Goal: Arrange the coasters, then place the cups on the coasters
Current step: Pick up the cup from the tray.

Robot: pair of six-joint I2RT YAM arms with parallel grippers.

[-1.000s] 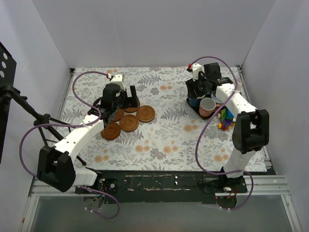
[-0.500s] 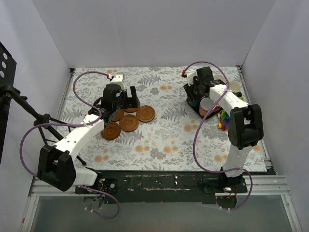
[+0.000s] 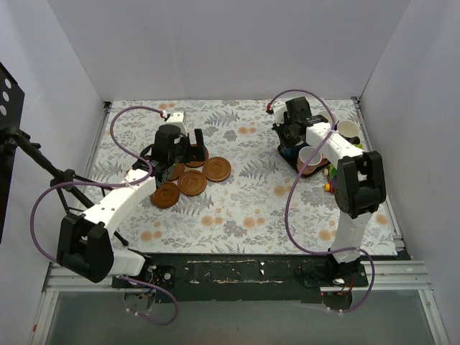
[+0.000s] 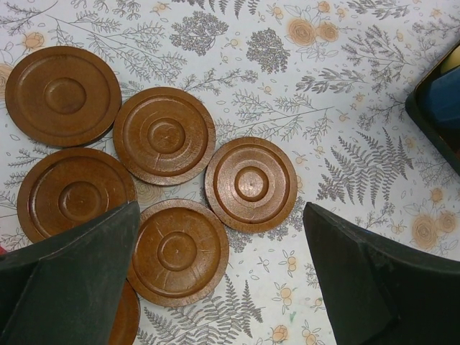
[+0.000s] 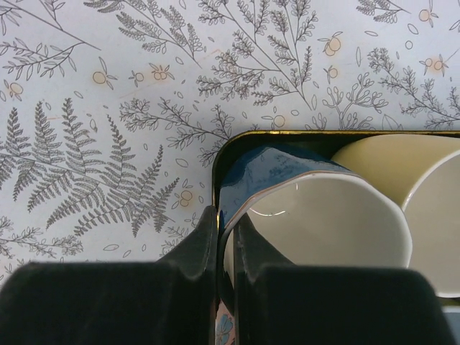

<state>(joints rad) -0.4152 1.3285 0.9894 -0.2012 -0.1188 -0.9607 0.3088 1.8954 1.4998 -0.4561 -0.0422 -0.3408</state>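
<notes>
Right claw (image 5: 226, 221) now pinching dark blue cup (image 5: 320, 215).

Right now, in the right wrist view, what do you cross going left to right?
Fern-print tablecloth → left rim of the dark rectangular tray → dark blue ceramic cup with a pale inside → pale yellow ceramic cup.

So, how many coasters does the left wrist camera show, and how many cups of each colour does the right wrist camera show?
Coasters: 6, one only partly in view
Dark blue cup: 1
Yellow cup: 1
Total: 8
</notes>
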